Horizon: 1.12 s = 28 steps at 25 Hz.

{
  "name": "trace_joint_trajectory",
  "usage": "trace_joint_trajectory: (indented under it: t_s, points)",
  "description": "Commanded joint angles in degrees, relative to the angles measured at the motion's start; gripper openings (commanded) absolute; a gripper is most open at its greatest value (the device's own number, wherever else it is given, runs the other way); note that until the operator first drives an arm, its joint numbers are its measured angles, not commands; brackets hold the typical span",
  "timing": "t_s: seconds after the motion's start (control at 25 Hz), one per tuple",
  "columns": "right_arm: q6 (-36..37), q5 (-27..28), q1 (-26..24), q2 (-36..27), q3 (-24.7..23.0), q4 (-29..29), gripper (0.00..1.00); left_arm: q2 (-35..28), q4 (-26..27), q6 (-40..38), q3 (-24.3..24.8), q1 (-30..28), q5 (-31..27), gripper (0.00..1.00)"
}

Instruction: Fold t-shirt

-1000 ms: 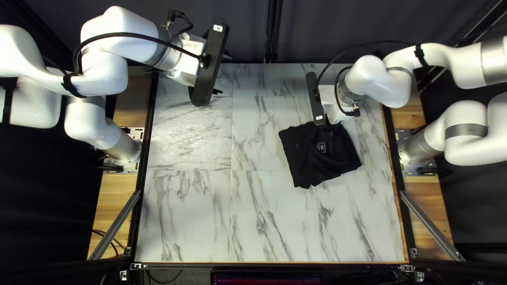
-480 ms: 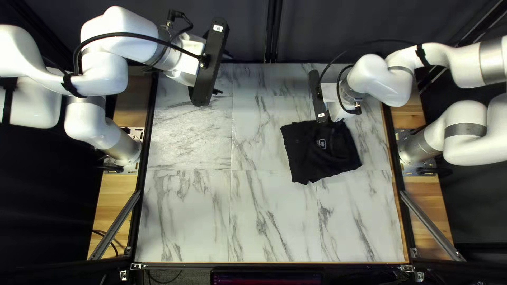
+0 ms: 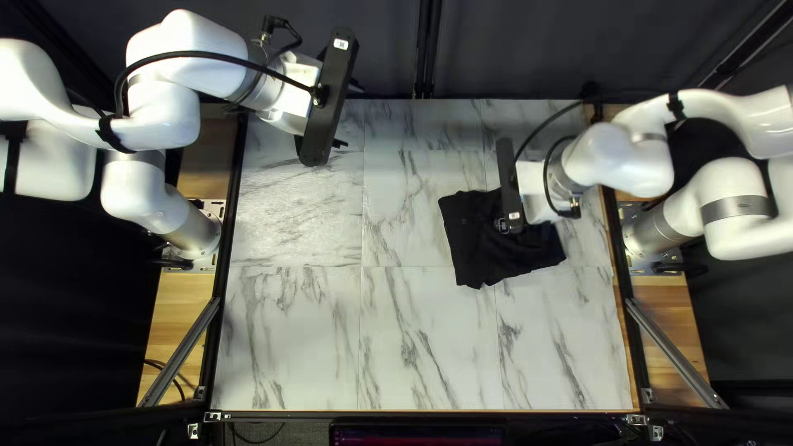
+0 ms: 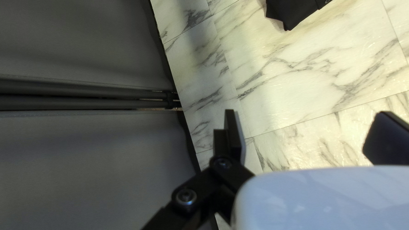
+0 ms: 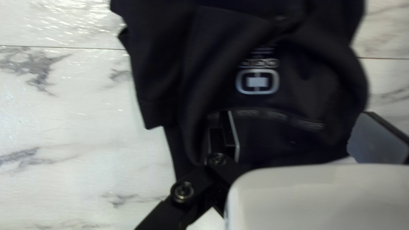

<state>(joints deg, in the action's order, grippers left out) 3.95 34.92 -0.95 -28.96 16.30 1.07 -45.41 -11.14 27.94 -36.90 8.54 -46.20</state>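
I have my right claw (image 3: 510,186) spread wide over the rumpled black t-shirt (image 3: 477,252); my left claw (image 3: 351,115) tilts, fingers parted, above the grey-veined, marble-look surface (image 3: 306,339).

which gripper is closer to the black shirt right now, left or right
Right. The right gripper is open directly over the black shirt; the left gripper hangs open toward the table's far left, well away from it.
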Motion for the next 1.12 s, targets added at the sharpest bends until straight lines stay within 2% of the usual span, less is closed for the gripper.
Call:
trace_joint_trajectory:
  t_s: [0.04, 0.36, 0.56, 1.12]
  points:
    - [2.48, -4.53, -0.87, 2.97, -1.36, -2.51, 1.0, 0.0, 0.0, 0.0, 0.0, 0.0, 0.0, 1.0]
    - [8.77, -6.95, -3.32, 5.29, -3.75, -8.24, 1.0, 0.0, 0.0, 0.0, 0.0, 0.0, 0.0, 1.0]
    - [12.72, -9.2, -3.74, 8.8, -3.15, -11.69, 1.0, 0.0, 0.0, 0.0, 0.0, 0.0, 0.0, 1.0]
    - [16.07, -9.39, -3.96, 9.99, -3.27, -13.8, 1.0, 0.0, 0.0, 0.0, 0.0, 0.0, 0.0, 1.0]
